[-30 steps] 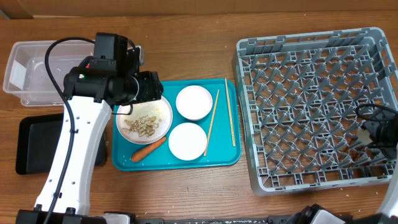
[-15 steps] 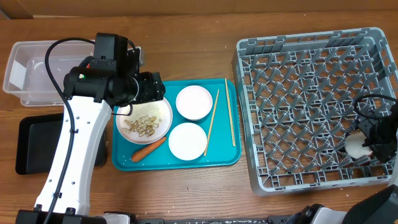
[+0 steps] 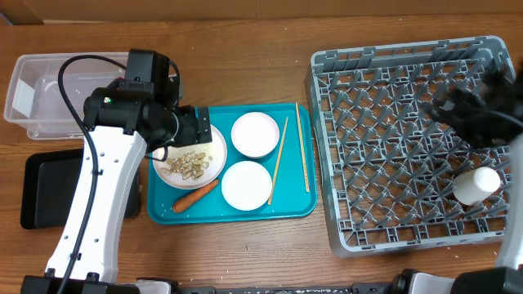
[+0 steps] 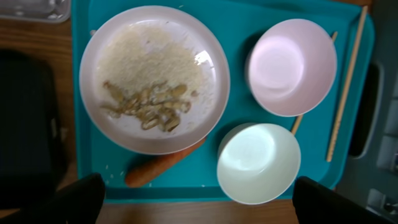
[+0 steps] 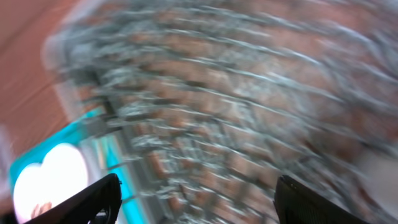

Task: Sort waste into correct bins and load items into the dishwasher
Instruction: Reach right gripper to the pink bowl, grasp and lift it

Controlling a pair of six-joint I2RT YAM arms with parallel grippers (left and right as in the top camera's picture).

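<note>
Lying nearest to the front edge of the brown wooden table (image 3: 245,261), a small orange carrot (image 3: 194,196) is resting on the large teal serving tray (image 3: 294,206), and one end of it is reaching the rim of the round white plate (image 3: 189,157). Just beside the carrot, a small white bowl (image 3: 246,184) is sitting upright on the same tray. To the left, a shallow black rectangular tray (image 3: 45,192) is lying partly under the white left arm (image 3: 94,204). On the right, a small white cup (image 3: 476,185) is lying among the pegs in the near right part of the large square grey plastic dish rack (image 3: 392,139).

A little farther, the plate is carrying small beige food bits (image 4: 146,106) and rice grains (image 4: 146,56). The left gripper (image 4: 202,208) is hanging above this plate, its fingers spread wide with nothing between them. Two thin light wooden chopsticks (image 3: 302,147) are lying on the right side of the teal tray, one of them slanted just beside the bowls.

Farther again, a pale pink bowl (image 3: 255,133) is sitting upright on the tray. The right gripper (image 5: 199,204) is showing above the rack in a very blurred picture, its fingers standing apart and holding nothing. A clear rectangular plastic tub (image 3: 41,94) is standing at the far left.
</note>
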